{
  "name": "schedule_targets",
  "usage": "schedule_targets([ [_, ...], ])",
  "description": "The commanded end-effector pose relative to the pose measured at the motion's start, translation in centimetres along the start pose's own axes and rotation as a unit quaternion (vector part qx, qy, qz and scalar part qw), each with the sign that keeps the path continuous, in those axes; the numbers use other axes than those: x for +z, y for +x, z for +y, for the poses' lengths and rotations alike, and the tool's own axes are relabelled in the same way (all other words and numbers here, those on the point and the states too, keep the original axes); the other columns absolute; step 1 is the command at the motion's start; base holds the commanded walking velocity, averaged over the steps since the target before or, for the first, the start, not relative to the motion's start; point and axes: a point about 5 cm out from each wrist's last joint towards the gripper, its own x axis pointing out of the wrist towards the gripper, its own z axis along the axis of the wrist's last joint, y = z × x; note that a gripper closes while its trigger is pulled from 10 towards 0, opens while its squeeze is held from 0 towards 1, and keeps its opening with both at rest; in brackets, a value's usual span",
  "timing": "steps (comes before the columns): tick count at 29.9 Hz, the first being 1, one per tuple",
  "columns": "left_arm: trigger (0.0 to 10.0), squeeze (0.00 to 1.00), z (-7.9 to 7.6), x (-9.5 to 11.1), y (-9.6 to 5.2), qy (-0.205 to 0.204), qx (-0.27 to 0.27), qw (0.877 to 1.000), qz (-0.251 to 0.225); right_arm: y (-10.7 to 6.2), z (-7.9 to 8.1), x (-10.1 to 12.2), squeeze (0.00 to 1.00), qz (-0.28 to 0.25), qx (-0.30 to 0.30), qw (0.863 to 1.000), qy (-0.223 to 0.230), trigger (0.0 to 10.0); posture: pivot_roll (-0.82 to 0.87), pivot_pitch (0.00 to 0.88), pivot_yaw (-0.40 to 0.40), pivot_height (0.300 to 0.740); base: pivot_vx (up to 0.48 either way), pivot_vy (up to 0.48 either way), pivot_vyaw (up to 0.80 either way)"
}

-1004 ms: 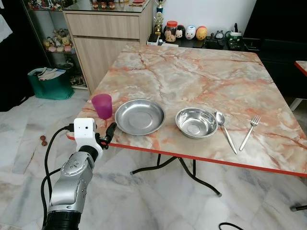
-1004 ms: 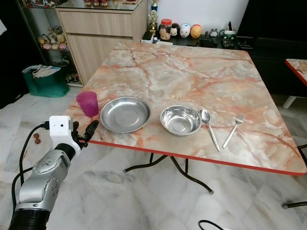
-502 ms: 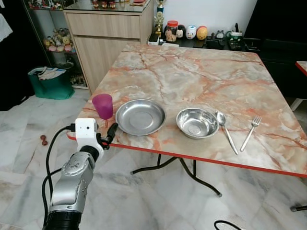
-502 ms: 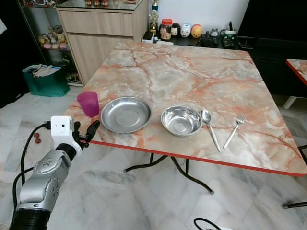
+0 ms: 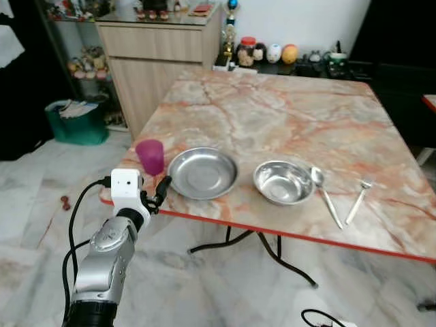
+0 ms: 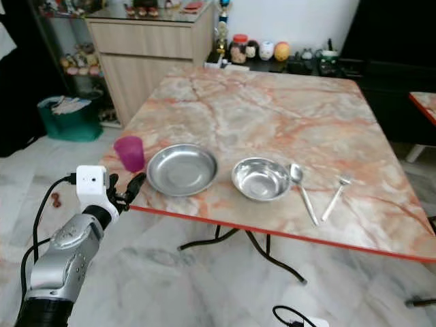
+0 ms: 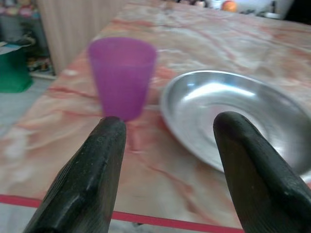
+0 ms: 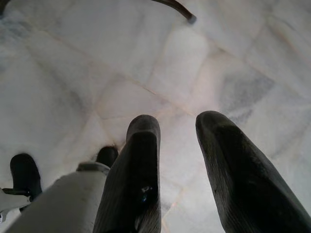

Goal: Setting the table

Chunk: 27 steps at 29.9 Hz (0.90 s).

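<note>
"Where was the left gripper [image 5: 161, 190]?"
"At the surface's [image 5: 286, 116] near edge, fingers apart (holding nothing), near the purple cup [image 5: 150, 156] at the near left corner beside the plate [image 5: 202, 173]."

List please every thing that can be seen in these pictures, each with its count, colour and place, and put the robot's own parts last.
table: one, orange-pink marble top with a red edge, in front of the robot
cup: one, purple, upright near the table's front left corner
plate: one, silver, beside the cup
bowl: one, silver, right of the plate
spoon: one, silver, just right of the bowl
fork: one, silver, right of the spoon
cabinet: one, light wood, behind the table on the left
bag: one, green, on the floor by the cabinet
left gripper: one, black fingers open, at the table's front edge, short of the cup
right gripper: one, black fingers open, hanging over the pale floor
</note>
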Motion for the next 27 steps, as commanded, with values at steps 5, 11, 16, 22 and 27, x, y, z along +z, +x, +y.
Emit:
schedule_targets([
  [5, 10.0, 0.00, -0.1, 0.5, 0.0, 0.010, -0.006, 1.000, -0.011, 0.2, 0.4, 0.7, 0.00, -0.012, 0.003, 1.000, 0.001, 10.0, 0.06, 0.000, -0.036, 0.740, 0.310, 0.000, 0.00],
  [11, 10.0, 0.00, -0.4, 0.4, -0.1, 0.017, -0.015, 1.000, -0.012, 0.2, 0.5, 0.8, 0.00, -0.014, 0.003, 1.000, 0.003, 10.0, 0.06, 0.000, -0.038, 0.740, 0.251, 0.000, 0.00],
  [16, 10.0, 0.00, -0.3, 0.4, -0.3, 0.015, -0.019, 1.000, -0.006, 0.2, 0.6, 1.0, 0.00, -0.016, 0.006, 1.000, 0.003, 10.0, 0.06, 0.000, -0.038, 0.740, 0.000, 0.000, 0.00],
  [22, 10.0, 0.00, 0.5, 0.1, -2.0, 0.007, -0.020, 1.000, 0.012, 0.3, 1.1, 1.1, 0.00, -0.016, 0.011, 1.000, 0.003, 10.0, 0.06, 0.000, -0.036, 0.740, 0.000, 0.000, 0.00],
  [27, 10.0, 0.00, 1.3, 0.0, -3.3, 0.006, -0.004, 1.000, 0.026, 0.3, 1.2, 0.9, 0.00, -0.014, 0.013, 1.000, 0.002, 10.0, 0.07, 0.000, -0.035, 0.740, 0.000, 0.000, 0.00],
])
